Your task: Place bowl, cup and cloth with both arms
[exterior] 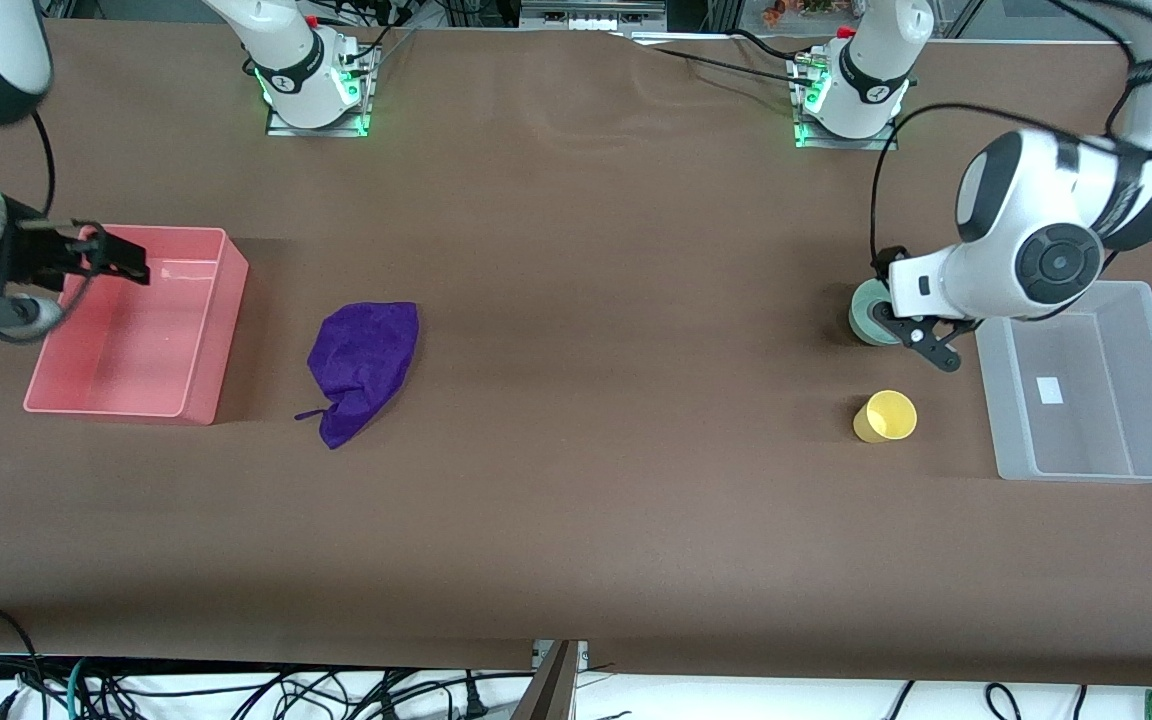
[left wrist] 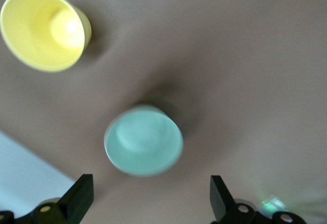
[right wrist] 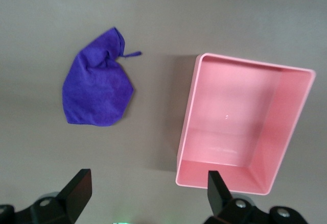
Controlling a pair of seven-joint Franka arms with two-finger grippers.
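The mint-green bowl (exterior: pixel 870 312) stands on the table, partly hidden by my left gripper (exterior: pixel 923 344), which hovers well above it with its fingers open and empty. In the left wrist view the bowl (left wrist: pixel 143 140) lies just ahead of the open left gripper (left wrist: pixel 149 199). The yellow cup (exterior: pixel 885 416) stands nearer to the front camera than the bowl; it also shows in the left wrist view (left wrist: pixel 44 28). The purple cloth (exterior: pixel 364 354) lies crumpled beside the pink bin; it also shows in the right wrist view (right wrist: pixel 97 91). My right gripper (exterior: pixel 121 258) hangs open and empty over the pink bin; the right wrist view (right wrist: pixel 147 193) shows its fingers wide apart.
A pink bin (exterior: pixel 198 390) sits at the right arm's end of the table and also shows in the right wrist view (right wrist: pixel 186 132). A clear plastic bin (exterior: pixel 1086 470) sits at the left arm's end, beside the bowl and cup. Cables hang along the table's front edge.
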